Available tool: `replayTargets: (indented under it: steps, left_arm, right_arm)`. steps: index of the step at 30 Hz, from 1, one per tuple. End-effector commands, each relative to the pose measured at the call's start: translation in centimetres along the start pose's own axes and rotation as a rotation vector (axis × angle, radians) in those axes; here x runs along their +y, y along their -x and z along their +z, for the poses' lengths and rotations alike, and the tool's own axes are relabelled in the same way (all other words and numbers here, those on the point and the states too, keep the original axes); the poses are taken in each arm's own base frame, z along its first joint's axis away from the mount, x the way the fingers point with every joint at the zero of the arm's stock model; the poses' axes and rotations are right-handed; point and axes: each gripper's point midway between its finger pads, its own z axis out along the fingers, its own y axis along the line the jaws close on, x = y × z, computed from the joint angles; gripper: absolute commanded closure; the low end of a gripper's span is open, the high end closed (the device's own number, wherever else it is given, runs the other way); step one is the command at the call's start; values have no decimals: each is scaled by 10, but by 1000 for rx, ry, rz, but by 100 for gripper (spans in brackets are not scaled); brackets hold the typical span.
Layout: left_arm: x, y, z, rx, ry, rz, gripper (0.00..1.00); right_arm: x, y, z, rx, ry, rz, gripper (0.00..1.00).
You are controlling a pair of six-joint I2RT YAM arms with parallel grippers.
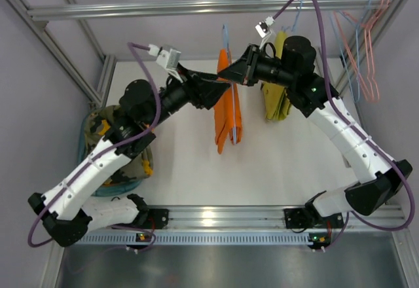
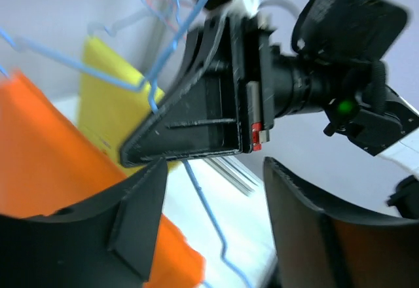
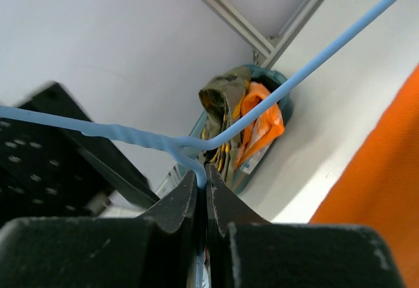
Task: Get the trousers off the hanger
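Observation:
The orange trousers (image 1: 229, 114) hang over the light-blue wire hanger (image 1: 225, 39) at the middle of the rack. My right gripper (image 1: 224, 74) is shut on the hanger's wire just below the twisted neck; the right wrist view shows the wire (image 3: 294, 82) pinched between the fingertips (image 3: 201, 178), with the trousers (image 3: 383, 190) at the right edge. My left gripper (image 1: 221, 93) is open beside the top of the trousers. In the left wrist view its fingers (image 2: 141, 213) stand wide apart around the blue wire (image 2: 208, 213), with the trousers (image 2: 46, 150) to the left.
Yellow-green trousers (image 1: 276, 88) hang just right of the orange ones. Pink and blue hangers (image 1: 368, 46) hang at the rail's right end. A basket (image 1: 88, 145) with camouflage and orange clothes stands at the left, and also shows in the right wrist view (image 3: 243, 126).

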Motion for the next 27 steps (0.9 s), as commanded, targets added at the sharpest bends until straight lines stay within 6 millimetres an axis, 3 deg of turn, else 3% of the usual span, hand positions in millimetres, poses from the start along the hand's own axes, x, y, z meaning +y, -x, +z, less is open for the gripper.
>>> replayTargets:
  steps: [1,2,4,5,7,8,10,13,16,19,21,22,23,27]
  left_arm:
    - [-10,55,-42,-187,15,276,32]
    - [3,37,-46,-149,38,317,31]
    - [11,35,-67,-162,73,421,28]
    - [29,11,-72,-100,99,486,28]
    - [32,2,-90,-99,96,531,28]
    - [46,-19,-94,-53,110,583,28]
    - [56,-45,-105,4,103,614,25]
    - [63,-70,-113,60,73,644,21]
    - [66,-90,-111,106,35,694,19]
    - [72,-97,-103,124,51,759,15]
    - [62,-96,-95,85,28,808,15]
    - [58,-105,-90,93,11,820,15]
    - [48,-98,-83,44,-13,838,16]
    - [37,-107,-64,13,-4,815,18]
  right_arm:
    - [70,38,-37,-142,173,-110,100]
    - [69,41,-38,-149,163,-102,100]
    - [73,46,-43,-167,155,-80,100]
    - [73,48,-44,-172,151,-70,100]
    - [77,50,-47,-178,149,-57,100]
    - [76,52,-47,-189,135,-52,100]
    - [75,56,-50,-202,111,-37,100]
    - [76,65,-53,-233,87,-28,100]
    - [76,74,-55,-263,66,-24,100]
    - [72,79,-53,-280,44,-19,100]
    - [67,80,-50,-281,30,-6,100]
    - [65,82,-50,-288,23,-7,100]
    - [65,84,-50,-296,21,-8,100]
    - [58,91,-52,-323,-7,-2,100]
